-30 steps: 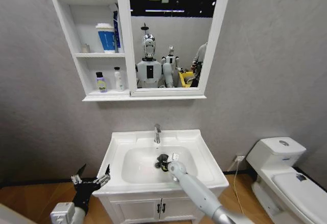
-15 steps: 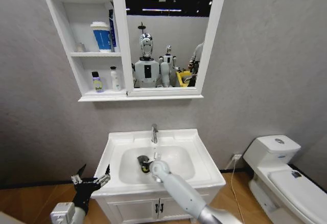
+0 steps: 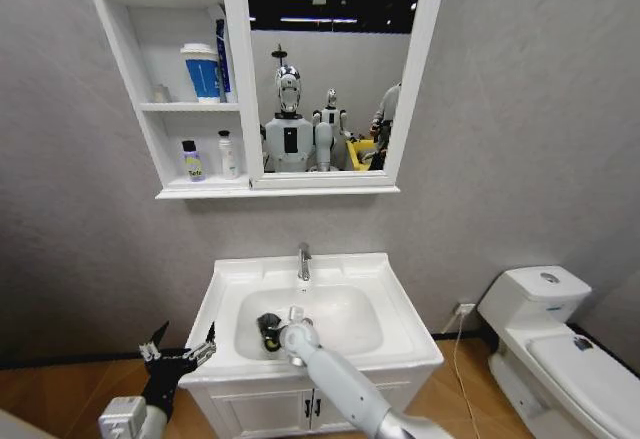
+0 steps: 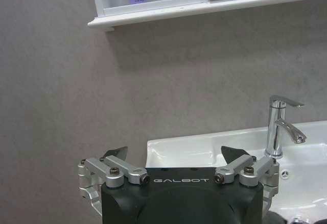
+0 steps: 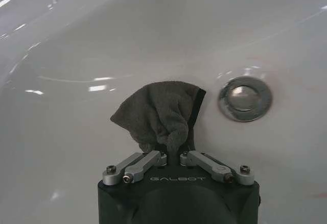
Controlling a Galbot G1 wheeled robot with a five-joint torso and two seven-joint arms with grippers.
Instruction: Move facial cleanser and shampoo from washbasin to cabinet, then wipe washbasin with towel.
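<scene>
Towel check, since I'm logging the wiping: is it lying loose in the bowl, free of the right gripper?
No: the right gripper is shut on the towel, pressing it against the washbasin bowl.

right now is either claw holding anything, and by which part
The right claw is shut on the towel, pinching a bunched edge of it inside the washbasin bowl. The left claw is open and holds nothing.
</scene>
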